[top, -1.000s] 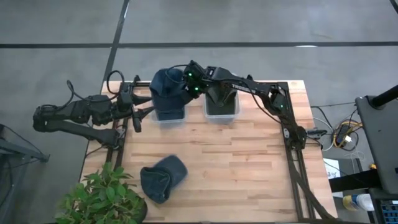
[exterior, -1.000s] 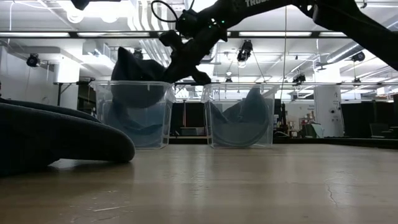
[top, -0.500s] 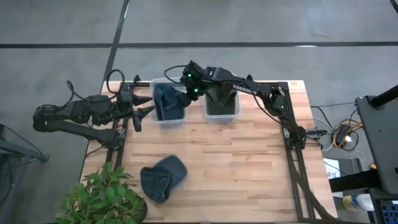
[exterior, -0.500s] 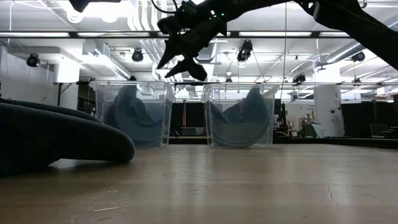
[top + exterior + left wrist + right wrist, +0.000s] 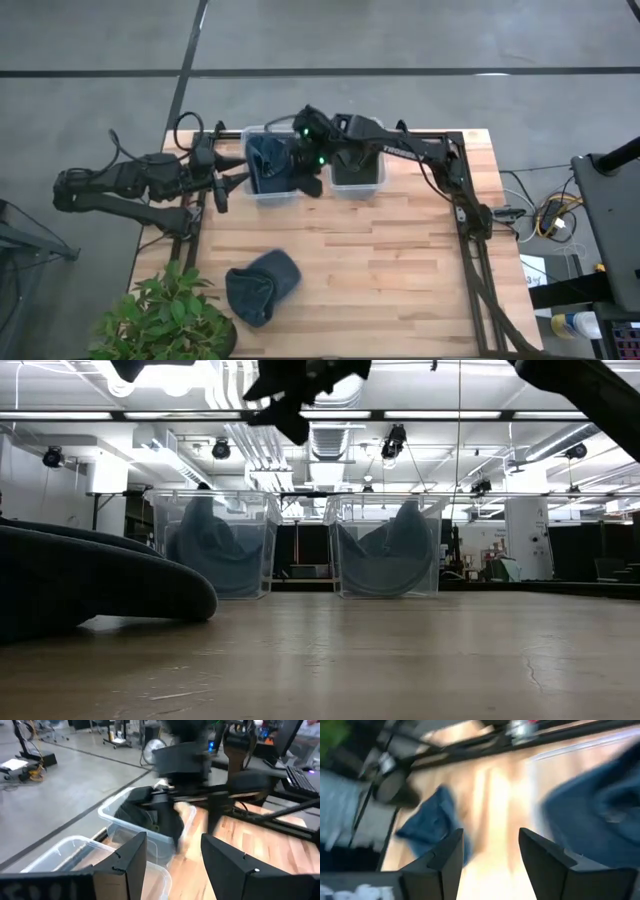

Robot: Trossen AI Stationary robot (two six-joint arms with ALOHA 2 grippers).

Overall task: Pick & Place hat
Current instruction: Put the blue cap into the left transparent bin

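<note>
A blue hat lies inside the left clear bin; it also shows in the low view and the right wrist view. A dark hat lies in the right bin. Another blue hat rests on the table near the front; it shows in the right wrist view too. My right gripper is open and empty, high above the left bin's near right corner. My left gripper is open and empty, just left of the left bin.
A potted plant stands at the table's near left corner, beside the loose hat. The two bins stand side by side at the table's far edge. Bare wood lies between the bins and the near edge.
My right gripper has opened and let go of the blue hat, which has dropped from the left bin's rim down into the bin. The gripper has then risen and gone toward the table's near edge, off the bin.
</note>
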